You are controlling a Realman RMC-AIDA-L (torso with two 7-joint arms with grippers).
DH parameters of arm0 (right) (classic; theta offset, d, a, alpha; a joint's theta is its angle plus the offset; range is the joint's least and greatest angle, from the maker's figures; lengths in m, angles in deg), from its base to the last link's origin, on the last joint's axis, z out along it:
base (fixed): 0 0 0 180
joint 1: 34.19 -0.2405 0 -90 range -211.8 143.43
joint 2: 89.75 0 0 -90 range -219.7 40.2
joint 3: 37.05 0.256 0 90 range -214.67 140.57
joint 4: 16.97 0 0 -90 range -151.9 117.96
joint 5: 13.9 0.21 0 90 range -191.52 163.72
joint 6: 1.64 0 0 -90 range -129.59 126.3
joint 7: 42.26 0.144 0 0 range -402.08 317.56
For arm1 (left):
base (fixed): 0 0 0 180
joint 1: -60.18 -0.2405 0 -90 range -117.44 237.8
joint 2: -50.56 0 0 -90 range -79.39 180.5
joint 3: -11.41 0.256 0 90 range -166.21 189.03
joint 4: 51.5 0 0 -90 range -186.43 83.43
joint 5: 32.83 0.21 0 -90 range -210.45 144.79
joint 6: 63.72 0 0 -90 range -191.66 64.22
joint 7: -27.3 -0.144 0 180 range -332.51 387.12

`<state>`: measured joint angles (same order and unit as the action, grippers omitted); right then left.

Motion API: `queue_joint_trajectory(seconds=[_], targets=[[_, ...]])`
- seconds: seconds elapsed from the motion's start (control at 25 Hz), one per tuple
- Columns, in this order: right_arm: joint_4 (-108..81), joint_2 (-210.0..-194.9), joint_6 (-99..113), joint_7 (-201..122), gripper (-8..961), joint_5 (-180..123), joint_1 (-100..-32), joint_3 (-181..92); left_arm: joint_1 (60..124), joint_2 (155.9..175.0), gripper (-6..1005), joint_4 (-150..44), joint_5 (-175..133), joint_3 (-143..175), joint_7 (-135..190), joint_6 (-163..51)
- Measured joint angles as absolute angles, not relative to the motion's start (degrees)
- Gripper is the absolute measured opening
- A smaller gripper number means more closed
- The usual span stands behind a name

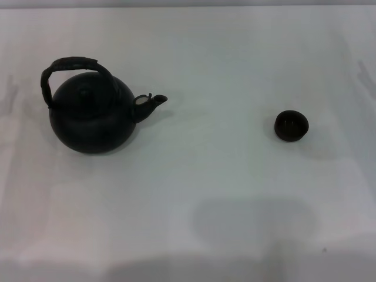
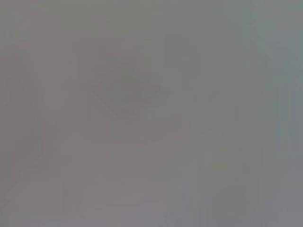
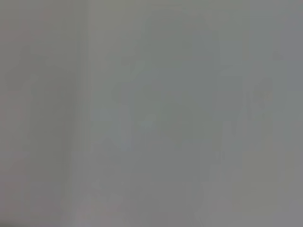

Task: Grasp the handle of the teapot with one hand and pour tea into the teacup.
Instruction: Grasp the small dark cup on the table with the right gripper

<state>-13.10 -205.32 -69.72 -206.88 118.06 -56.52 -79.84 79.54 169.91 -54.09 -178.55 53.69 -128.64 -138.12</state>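
The black round teapot (image 1: pixel 94 117) stands upright on the left of the white table (image 1: pixel 205 188) in the head view. Its arched handle (image 1: pixel 73 63) rises over the knobbed lid, and its short spout (image 1: pixel 151 103) points right toward the teacup (image 1: pixel 291 126). That small dark cup sits on the right of the table, well apart from the pot. Neither gripper shows in any view. Both wrist views hold only a plain grey surface.
Faint shadows fall on the table's near edge, below the middle of the head view, and along its left and right sides. Nothing else stands on the white surface.
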Motion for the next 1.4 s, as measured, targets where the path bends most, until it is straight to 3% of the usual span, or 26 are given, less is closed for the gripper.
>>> queue_joint_trajectory(seconds=[0.32,0.76,1.0,1.2,1.4], targets=[[-13.1,-205.5,-69.1,-206.9,861,118.0,-56.4,-79.8,79.1,169.93,872,-52.8,-178.1,54.0,-128.8,-138.4],[-9.6,-204.63,-69.3,-202.4,861,116.7,-53.8,-84.6,78.9,169.99,872,-51.9,-173.3,54.2,-128.8,-138.4],[2.1,-202.74,-69.9,-185.3,861,102.3,-50.5,-86.8,79.1,169.92,872,-51.9,-173.2,54.2,-128.6,-138.8],[9.2,-200.18,-75.5,-172.3,862,90.5,-50.2,-86.9,79.2,169.91,873,-51.9,-173.2,54.2,-128.5,-138.8],[16.4,-199.33,-80.0,-164.7,862,81.9,-50.5,-86.9,78.9,169.84,873,-52.2,-171.9,54.2,-128.5,-140.3]])
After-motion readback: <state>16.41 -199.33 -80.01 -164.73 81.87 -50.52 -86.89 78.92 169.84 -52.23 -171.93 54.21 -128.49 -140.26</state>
